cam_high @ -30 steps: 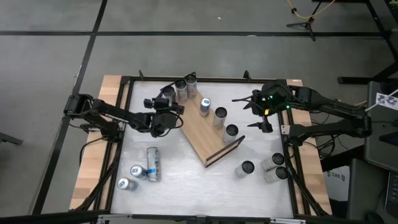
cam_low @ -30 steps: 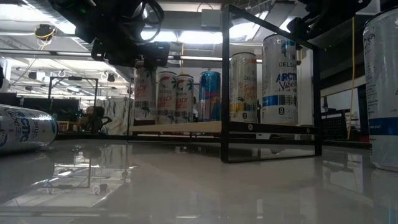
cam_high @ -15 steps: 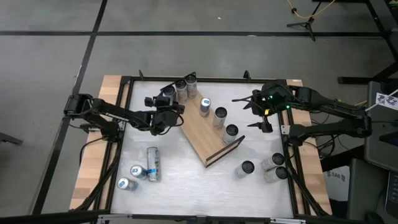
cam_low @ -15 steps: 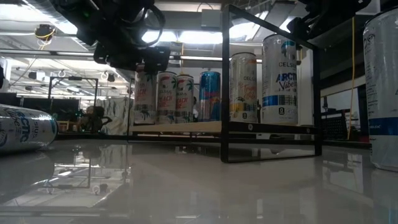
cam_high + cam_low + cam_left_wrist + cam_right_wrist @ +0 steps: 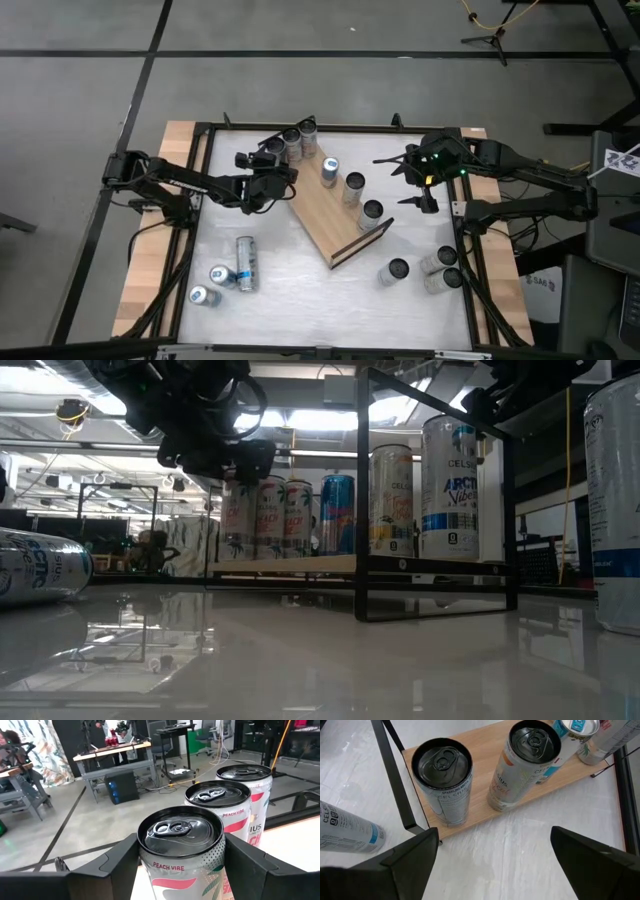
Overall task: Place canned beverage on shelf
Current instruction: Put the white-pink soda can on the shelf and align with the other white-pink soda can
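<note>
The shelf (image 5: 325, 210) is a light wooden board with black wire rails, lying slantwise mid-table. Two Peach Vibe cans (image 5: 217, 800) (image 5: 245, 772) stand at its far end. A third Peach Vibe can (image 5: 180, 832) stands in line with them, and my left gripper (image 5: 268, 165) is shut on it. In the low view this can (image 5: 237, 515) is upright under the gripper (image 5: 215, 450), its base at board level. Three more cans (image 5: 353, 186) stand along the board. My right gripper (image 5: 495, 870) hangs open above the table beside the shelf's right side. My left gripper pinches the Peach Vibe can by its upper wall (image 5: 145, 862), just under the rim, one finger (image 5: 117, 862) on each side. The fingers come in nearly level from the table's left. The can stays upright; whether its base rests on the board I cannot tell.
Three cans (image 5: 245, 262) are at the near left of the table, one of them lying on its side. Three more cans (image 5: 437, 262) are at the near right. One standing can (image 5: 345, 832) shows beside the shelf's wire rail (image 5: 395, 775). The black frame (image 5: 200, 200) rims the table.
My left gripper has shifted a little toward the far edge and the two cans at the shelf's end, turning slightly, with the can still between its fingers and upright. My right arm has kept still.
</note>
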Robot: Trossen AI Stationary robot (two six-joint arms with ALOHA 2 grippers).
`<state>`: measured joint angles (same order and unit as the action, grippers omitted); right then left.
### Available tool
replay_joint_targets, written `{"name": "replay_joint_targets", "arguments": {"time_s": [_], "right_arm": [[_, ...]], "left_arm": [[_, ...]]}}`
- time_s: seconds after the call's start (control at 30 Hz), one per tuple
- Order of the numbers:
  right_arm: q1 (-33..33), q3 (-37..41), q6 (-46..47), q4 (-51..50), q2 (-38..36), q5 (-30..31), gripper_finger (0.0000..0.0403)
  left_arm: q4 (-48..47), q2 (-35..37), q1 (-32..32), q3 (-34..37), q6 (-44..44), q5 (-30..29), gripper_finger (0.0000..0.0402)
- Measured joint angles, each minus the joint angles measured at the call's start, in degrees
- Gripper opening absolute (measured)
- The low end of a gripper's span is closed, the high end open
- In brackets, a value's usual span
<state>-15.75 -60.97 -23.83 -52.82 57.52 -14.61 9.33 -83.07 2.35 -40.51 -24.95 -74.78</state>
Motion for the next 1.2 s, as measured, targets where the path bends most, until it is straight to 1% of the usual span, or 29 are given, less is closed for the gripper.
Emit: {"name": "replay_joint_targets", "arguments": {"time_s": [0.13,0.8,0.93,1.2], "right_arm": [[-0.01,-0.01,0.0,0.02,-0.02,0.02,0.0379],[-0.01,-0.01,0.0,0.0,-0.02,0.01,0.0379],[-0.02,-0.01,0.0,0.0,0.0,0.01,0.0379],[-0.01,-0.01,0.0,0.0,-0.02,0.01,0.0379]], "left_arm": [[-0.08,0.0,0.0,0.0,0.0,0.15,0.0242],[-0.37,-0.2,-0.31,0.07,0.12,0.91,0.0342],[-0.31,-0.18,-0.31,0.09,0.13,0.79,0.0351],[-0.47,1.42,-0.95,0.17,0.15,0.34,0.0348]]}}
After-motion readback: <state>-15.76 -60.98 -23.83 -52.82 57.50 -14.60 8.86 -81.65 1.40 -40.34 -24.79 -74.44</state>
